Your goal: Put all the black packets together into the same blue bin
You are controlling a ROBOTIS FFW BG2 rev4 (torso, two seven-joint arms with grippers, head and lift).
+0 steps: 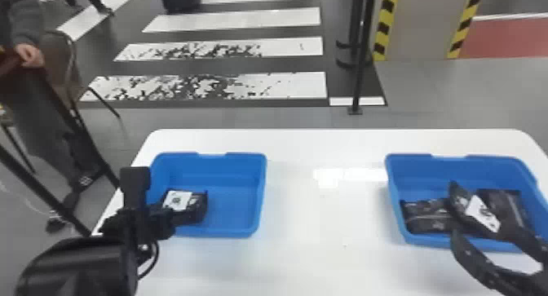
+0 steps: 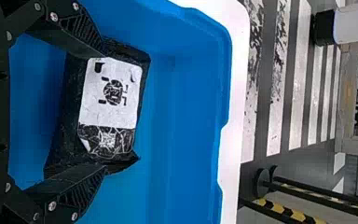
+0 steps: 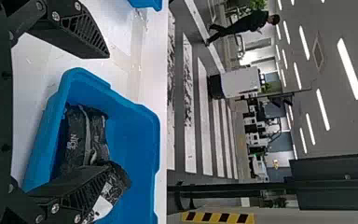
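In the head view my left gripper is at the left blue bin, beside a black packet with a white label. The left wrist view has this packet between the spread fingers of my left gripper, whose tips overlap its ends. My right gripper is over the near side of the right blue bin, where a labelled packet leans across other black packets. In the right wrist view my right gripper stands open, one finger over the labelled packet.
Both bins stand on a white table, left and right, with a wide stretch of tabletop between them. A black post rises from the floor behind the table. A chair is beyond the table's left side.
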